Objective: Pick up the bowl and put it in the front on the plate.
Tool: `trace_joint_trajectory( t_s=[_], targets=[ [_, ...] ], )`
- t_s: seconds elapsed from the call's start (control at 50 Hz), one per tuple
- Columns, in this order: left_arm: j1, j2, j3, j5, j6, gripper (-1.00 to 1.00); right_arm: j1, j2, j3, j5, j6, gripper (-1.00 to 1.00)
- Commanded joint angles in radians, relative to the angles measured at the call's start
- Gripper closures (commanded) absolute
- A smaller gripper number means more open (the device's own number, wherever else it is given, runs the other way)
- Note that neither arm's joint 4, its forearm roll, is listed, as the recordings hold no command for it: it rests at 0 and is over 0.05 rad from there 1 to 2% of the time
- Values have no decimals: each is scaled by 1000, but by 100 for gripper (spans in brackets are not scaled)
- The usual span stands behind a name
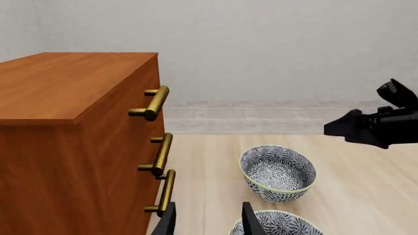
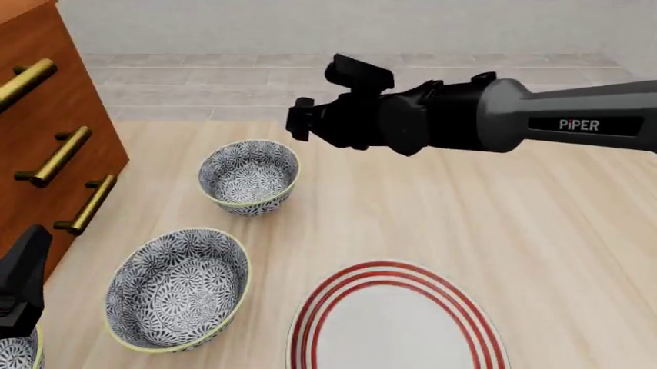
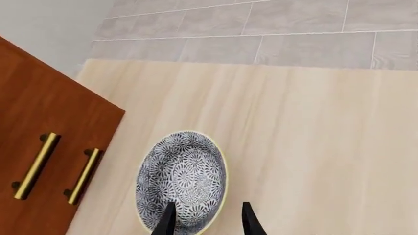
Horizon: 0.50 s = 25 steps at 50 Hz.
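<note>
The right gripper [image 3: 205, 220] hangs above the round, deep bowl with the grey-and-white flower pattern and thin pale yellow rim [image 3: 183, 178]. This bowl stands upright on the pale wooden desk [image 2: 493, 223], the farthest of the alike bowls, near the brown wooden cabinet with brass handles [image 2: 41, 115]. Since the right arm is lined up on it, I take it for the one to be lifted. In the right wrist view the fingers [image 3: 168, 220] stand apart, holding nothing, and they appear to straddle the bowl's wall on the side away from the cabinet. Height above the rim cannot be told.

The step in hand looks like the descent to grasp. To do it well:
- Come straight down, one finger inside the bowl and one outside, so the rim passes between them without being knocked.
- Close on the wall firmly. A thin rim held at one side will likely let the bowl tilt, so lift slowly and keep it level.
- Raise it clear of the second patterned bowl [image 2: 180, 288], which sits in front of this one, to the left of the large flat white plate with three red rings [image 2: 395, 330] at the near edge of the desk.
- Set it down at the plate's middle before opening.

The left gripper [image 1: 210, 225] sits low by the cabinet, fingers apart and empty, beside a third bowl [image 2: 15, 354] that is only partly in view. It is well clear of the carrying path.
</note>
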Motion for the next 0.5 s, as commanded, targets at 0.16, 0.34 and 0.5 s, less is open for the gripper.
trace_joint_trajectory(
  t_s=[0.16,0.34,0.5],
  targets=[
    [0,0,0,0,0,-100,-13,73,-39,9,20,-100],
    [0,0,0,0,0,-100,-13,122,-77,12,26,-100],
    [0,0,0,0,0,-100,2,153,-98,9,34,-100]
  ],
)
